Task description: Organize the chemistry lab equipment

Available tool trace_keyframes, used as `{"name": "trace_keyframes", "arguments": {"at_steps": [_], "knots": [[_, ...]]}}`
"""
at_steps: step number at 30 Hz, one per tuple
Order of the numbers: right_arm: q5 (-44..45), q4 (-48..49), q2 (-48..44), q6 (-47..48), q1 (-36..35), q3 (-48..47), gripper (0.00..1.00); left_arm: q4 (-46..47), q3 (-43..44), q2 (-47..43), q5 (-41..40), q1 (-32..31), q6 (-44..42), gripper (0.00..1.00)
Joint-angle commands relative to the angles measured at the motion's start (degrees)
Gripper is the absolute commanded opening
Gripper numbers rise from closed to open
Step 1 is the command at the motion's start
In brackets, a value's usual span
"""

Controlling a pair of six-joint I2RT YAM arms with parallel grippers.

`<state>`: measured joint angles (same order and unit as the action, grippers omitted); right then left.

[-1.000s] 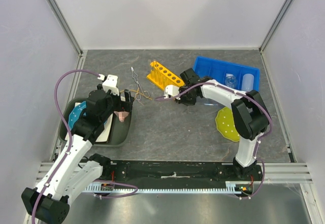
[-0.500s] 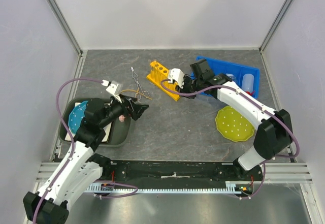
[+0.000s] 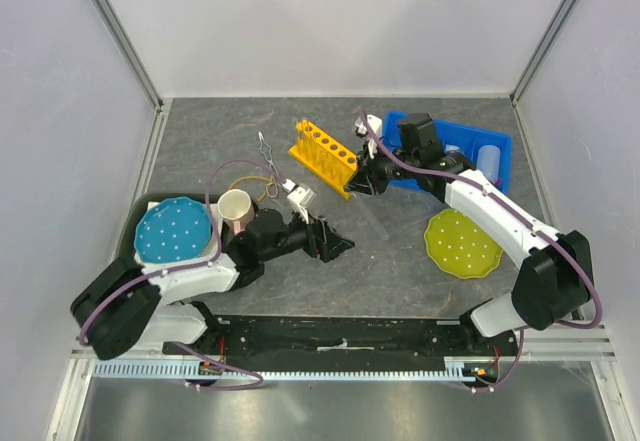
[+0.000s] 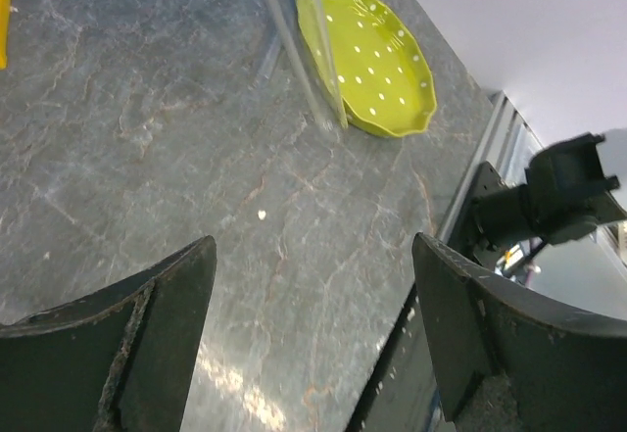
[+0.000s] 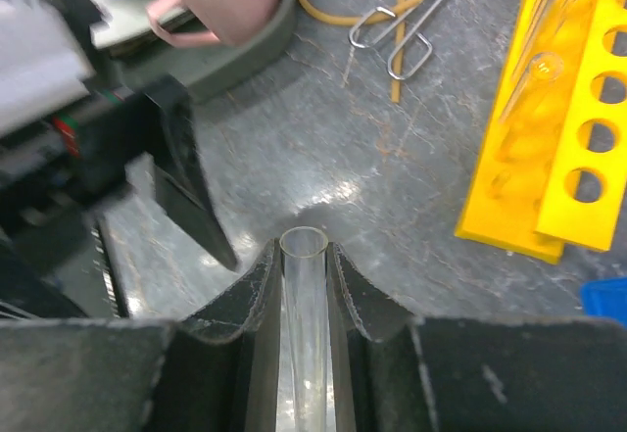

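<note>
My right gripper [image 5: 304, 256] is shut on a thin clear tube [image 5: 305, 344], held above the table just in front of the yellow holed rack [image 3: 323, 154]. More clear tubes stand in the rack [image 5: 573, 148]. The metal tongs [image 3: 268, 161] and tan rubber loop [image 3: 255, 183] lie left of the rack. My left gripper [image 3: 335, 244] is low over the table's middle, open and empty [image 4: 313, 256]. In the left wrist view the held tube [image 4: 318, 70] hangs ahead of it. A white bottle [image 3: 488, 158] and a small clear flask [image 3: 455, 156] lie in the blue bin [image 3: 420, 176].
A green dotted plate [image 3: 460, 244] lies at the right, also seen as the plate [image 4: 367, 55] beyond the left fingers. A dark tray [image 3: 215, 251] at the left holds a blue dotted plate [image 3: 172, 231] and a cream mug [image 3: 237, 208].
My left arm has swung from over the tray down to the table's middle, uncovering the mug. My right gripper lifted the tube higher near the rack.
</note>
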<state>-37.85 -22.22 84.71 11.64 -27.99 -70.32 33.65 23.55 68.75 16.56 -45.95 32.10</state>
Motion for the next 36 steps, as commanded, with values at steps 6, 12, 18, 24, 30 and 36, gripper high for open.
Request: {"name": "trace_keyframes", "arguments": {"at_steps": [6, 12, 18, 24, 30, 36], "knots": [[-13.47, 24.47, -3.76, -33.5, 8.11, 9.5, 0.22, 19.35, 7.47, 11.75, -13.64, -6.42, -1.51, 0.87], [-14.54, 34.15, -4.63, -46.08, 11.37, 14.68, 0.22, 19.0, 11.86, 17.29, -18.92, -9.76, -0.63, 0.85], [-14.01, 37.86, -7.27, -50.22, 13.74, 18.11, 0.22, 12.15, 14.33, 18.7, -23.23, -11.17, 1.82, 0.64], [-13.22, 39.8, -9.38, -52.16, 15.33, 21.1, 0.24, 3.81, 16.96, 17.91, -22.28, -11.18, 4.64, 0.27], [-15.41, 34.46, -11.31, -46.81, 15.86, 20.23, 0.4, -4.37, 19.08, 15.81, -17.28, -10.82, 4.9, 0.1], [-16.56, 15.59, -15.88, -24.59, 21.74, 12.68, 0.73, -13.06, 17.76, 10.36, -2.55, -7.23, 6.4, 0.09]]}}
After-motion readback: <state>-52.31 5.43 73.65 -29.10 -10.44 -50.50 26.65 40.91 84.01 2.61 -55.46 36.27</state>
